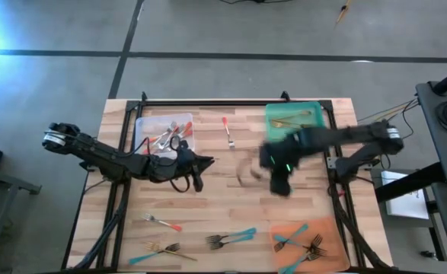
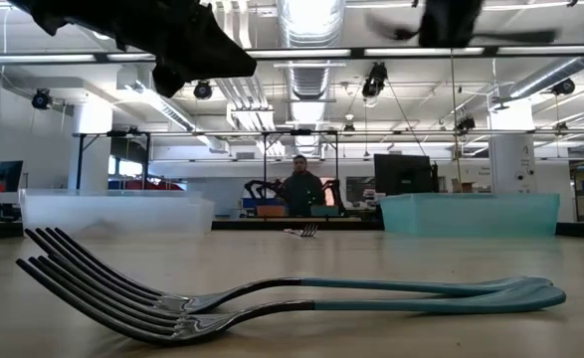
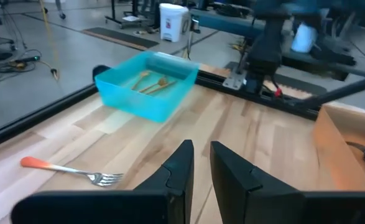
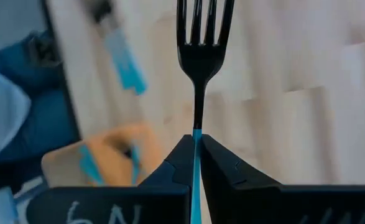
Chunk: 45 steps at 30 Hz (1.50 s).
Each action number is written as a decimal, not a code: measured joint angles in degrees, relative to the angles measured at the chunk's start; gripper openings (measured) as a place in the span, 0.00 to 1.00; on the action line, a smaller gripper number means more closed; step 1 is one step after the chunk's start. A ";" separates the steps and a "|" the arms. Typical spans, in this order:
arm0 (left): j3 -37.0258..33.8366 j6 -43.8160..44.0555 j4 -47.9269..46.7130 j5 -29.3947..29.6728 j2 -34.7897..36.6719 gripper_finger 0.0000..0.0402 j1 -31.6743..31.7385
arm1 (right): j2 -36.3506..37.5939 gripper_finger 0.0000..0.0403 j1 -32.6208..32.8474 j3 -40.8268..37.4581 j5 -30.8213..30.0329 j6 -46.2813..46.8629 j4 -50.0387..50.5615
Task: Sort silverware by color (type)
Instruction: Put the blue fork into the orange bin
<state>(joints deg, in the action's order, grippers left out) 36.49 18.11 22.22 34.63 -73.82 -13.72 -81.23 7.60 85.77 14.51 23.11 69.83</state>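
My right gripper (image 4: 196, 138) is shut on a teal-handled fork (image 4: 199, 37) and hangs blurred over the table's middle right (image 1: 278, 181). My left gripper (image 3: 199, 155) waits left of centre (image 1: 204, 161), level, with a narrow gap between its fingers and nothing in it. More silverware lies about: a red-handled fork (image 1: 228, 131) by the far trays, two teal forks (image 2: 272, 298) near the front edge, red-handled pieces in the clear tray (image 1: 143, 125), gold ones in the green tray (image 1: 316, 128), and teal ones in the orange tray (image 1: 326, 227). My right gripper pinches the fork's teal handle (image 4: 196, 132) between its two fingers, close to where the handle meets the dark neck. The fork lies along the fingers, and its tines stick out past the fingertips. It is lifted clear of the table, with the gripper slanting downward.
A red-handled fork (image 1: 162, 222) and a gold and teal pair (image 1: 166, 250) lie near the front left edge. Metal rails frame the table's sides. A person (image 2: 301, 189) stands far off in the room behind. Bare wood lies in the table's middle.
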 joint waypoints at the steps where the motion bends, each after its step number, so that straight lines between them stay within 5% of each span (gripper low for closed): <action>1: -0.04 0.06 0.37 0.11 0.00 0.09 0.02 | 0.85 0.02 3.80 -0.97 -1.53 2.66 -1.04; 9: -0.04 2.74 1.35 0.42 0.00 0.09 0.00 | 3.07 0.02 30.94 -8.61 -6.96 24.84 -6.91; 17: 0.02 4.88 1.72 0.42 0.00 0.09 0.00 | 3.11 0.04 42.56 -15.24 -11.29 38.66 -20.20; 20: 0.02 5.92 1.81 0.42 0.00 0.09 0.00 | 3.11 0.07 42.53 -16.35 -15.24 38.89 -20.99; 27: -0.09 8.16 1.81 0.37 0.00 0.09 -0.11 | 3.11 0.20 40.74 -16.71 -13.93 38.58 -21.47; 35: -0.33 9.48 2.10 0.35 -0.02 0.09 -0.64 | 1.90 0.26 33.72 -16.69 -19.00 27.37 -26.79; 45: 0.28 9.71 2.23 0.24 0.07 0.09 -5.88 | -10.35 0.21 19.77 -16.69 -4.64 5.26 -32.33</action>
<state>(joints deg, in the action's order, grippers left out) 36.77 27.81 24.45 34.87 -73.76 -19.60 -91.59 27.38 69.08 9.87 28.37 37.50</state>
